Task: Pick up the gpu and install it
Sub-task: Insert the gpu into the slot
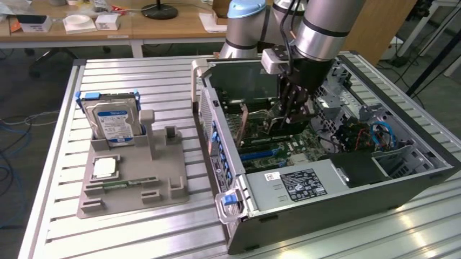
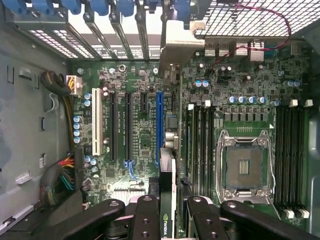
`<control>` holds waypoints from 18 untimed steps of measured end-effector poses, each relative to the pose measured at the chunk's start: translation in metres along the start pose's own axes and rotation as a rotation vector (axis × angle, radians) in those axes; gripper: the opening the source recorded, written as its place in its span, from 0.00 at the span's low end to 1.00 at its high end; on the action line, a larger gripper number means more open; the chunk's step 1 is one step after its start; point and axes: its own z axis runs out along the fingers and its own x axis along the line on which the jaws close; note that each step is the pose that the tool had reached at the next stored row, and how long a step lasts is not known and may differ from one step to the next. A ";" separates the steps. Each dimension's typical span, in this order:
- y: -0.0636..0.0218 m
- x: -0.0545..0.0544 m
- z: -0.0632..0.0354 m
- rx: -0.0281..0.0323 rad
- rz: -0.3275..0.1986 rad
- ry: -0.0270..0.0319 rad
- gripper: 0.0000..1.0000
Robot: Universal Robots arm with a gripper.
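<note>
My gripper [image 1: 292, 116] reaches down into the open computer case [image 1: 403, 189], over the motherboard. It is shut on the gpu [image 1: 270, 125], which hangs edge-on between the fingers. In the wrist view the black fingers [image 2: 145, 215] clamp the thin card, the gpu [image 2: 169, 200], from both sides, with a logo on its edge near my gripper [image 2: 170, 222]. Its silver end bracket [image 2: 179, 50] points toward the case's rear slot openings. The card hangs just beside the long blue slot [image 2: 159, 125], roughly parallel to it. I cannot tell whether its lower edge touches the board.
Black expansion slots [image 2: 127, 125] and a white one [image 2: 95, 125] lie to one side, memory slots [image 2: 200, 140] and the bare processor socket [image 2: 245, 167] to the other. Cable bundles [image 2: 62, 170] crowd the case wall. Outside, a grey fixture [image 1: 133, 186] holds a hard drive [image 1: 112, 121].
</note>
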 end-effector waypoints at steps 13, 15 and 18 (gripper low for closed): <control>0.0064 0.001 0.0120 0.0097 -0.018 0.0013 0.26; 0.0066 0.001 0.0124 0.0104 -0.019 0.0018 0.26; 0.0066 0.001 0.0124 0.0105 -0.019 0.0018 0.26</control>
